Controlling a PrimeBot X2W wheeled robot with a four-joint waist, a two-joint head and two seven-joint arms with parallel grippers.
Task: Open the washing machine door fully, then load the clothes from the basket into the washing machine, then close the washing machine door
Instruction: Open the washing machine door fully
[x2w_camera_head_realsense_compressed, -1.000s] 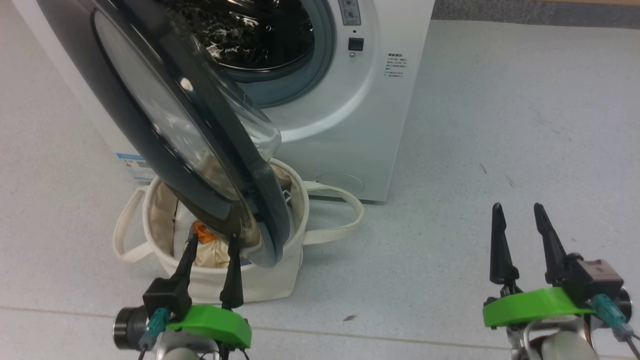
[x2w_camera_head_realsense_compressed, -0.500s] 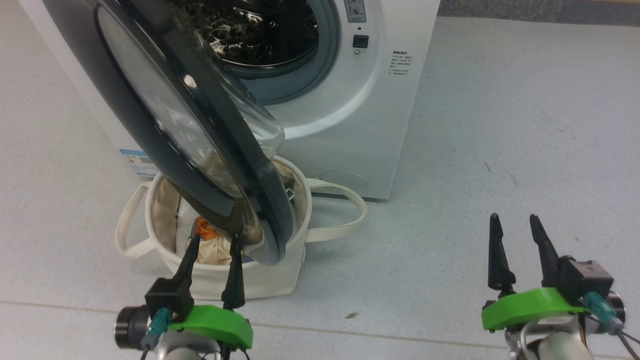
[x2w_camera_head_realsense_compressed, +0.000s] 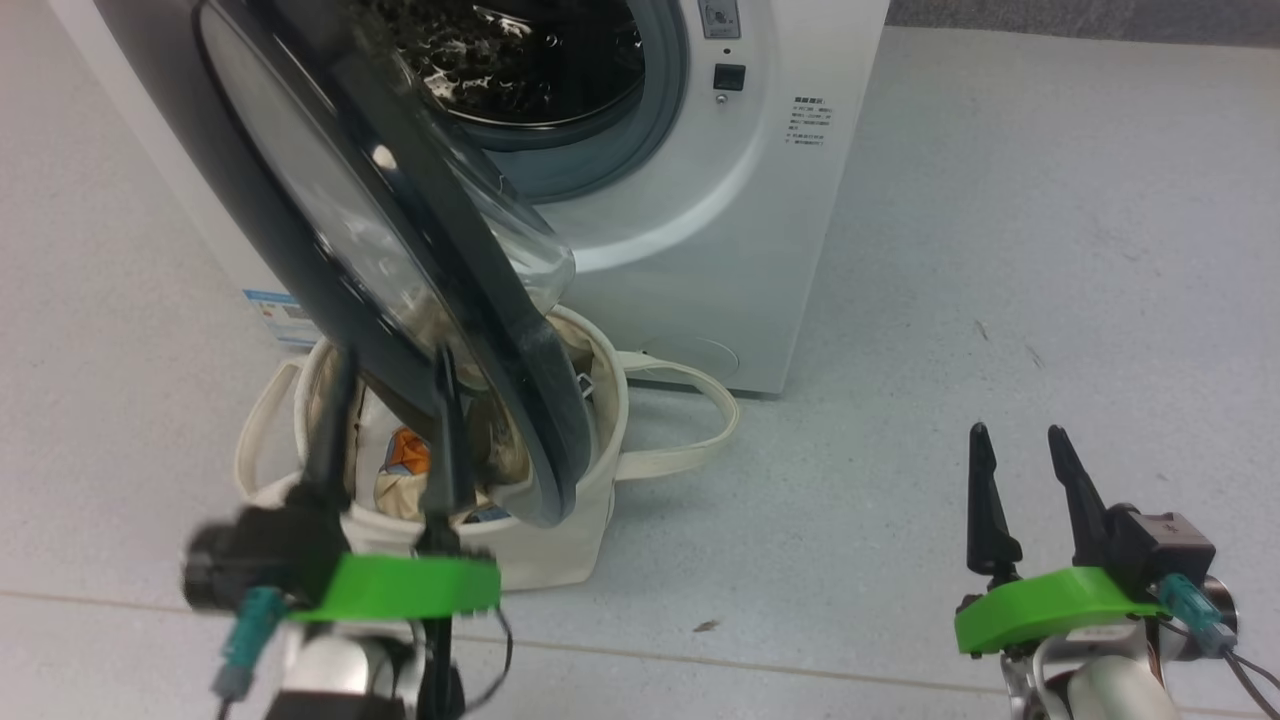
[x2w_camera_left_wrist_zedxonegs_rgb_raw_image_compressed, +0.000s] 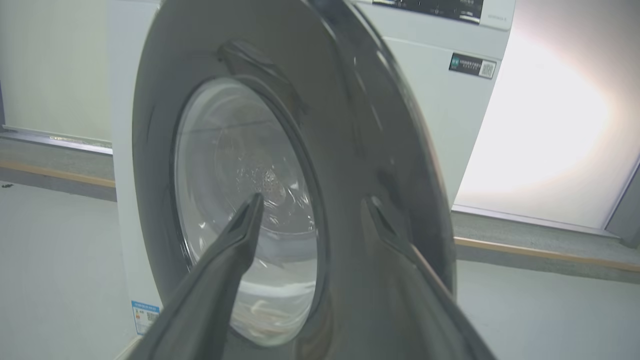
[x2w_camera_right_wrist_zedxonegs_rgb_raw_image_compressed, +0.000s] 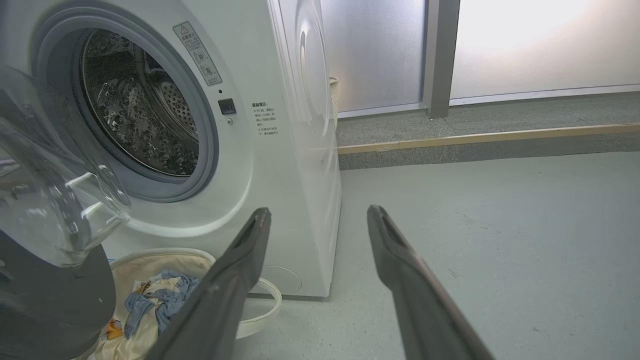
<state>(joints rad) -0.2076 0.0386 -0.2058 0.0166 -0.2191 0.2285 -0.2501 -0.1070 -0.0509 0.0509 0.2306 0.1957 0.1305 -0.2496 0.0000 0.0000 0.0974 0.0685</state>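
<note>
The white washing machine (x2w_camera_head_realsense_compressed: 700, 230) stands with its steel drum (x2w_camera_head_realsense_compressed: 520, 60) exposed. The washing machine door (x2w_camera_head_realsense_compressed: 300, 200) is partly swung out and hangs over the cream basket (x2w_camera_head_realsense_compressed: 520, 560). Clothes (x2w_camera_head_realsense_compressed: 405, 455) lie inside the basket, and their blue and orange cloth (x2w_camera_right_wrist_zedxonegs_rgb_raw_image_compressed: 160, 300) also shows in the right wrist view. My left gripper (x2w_camera_head_realsense_compressed: 393, 370) is open and blurred, with its fingers raised in front of the door's outer face (x2w_camera_left_wrist_zedxonegs_rgb_raw_image_compressed: 350, 125). Whether it touches the door I cannot tell. Near the lower right, my right gripper (x2w_camera_head_realsense_compressed: 1015, 432) is open and holds nothing.
One basket handle loop (x2w_camera_head_realsense_compressed: 700, 420) sticks out above the floor beside the washer. A blue label sticker (x2w_camera_head_realsense_compressed: 280, 315) sits low on the machine front. Behind the washer runs a raised ledge with a wooden strip (x2w_camera_right_wrist_zedxonegs_rgb_raw_image_compressed: 475, 137) below frosted panels.
My left gripper has risen from the basket's near edge to the door's outer face and is blurred with motion. The head camera shifted slightly. The right gripper has barely moved.
</note>
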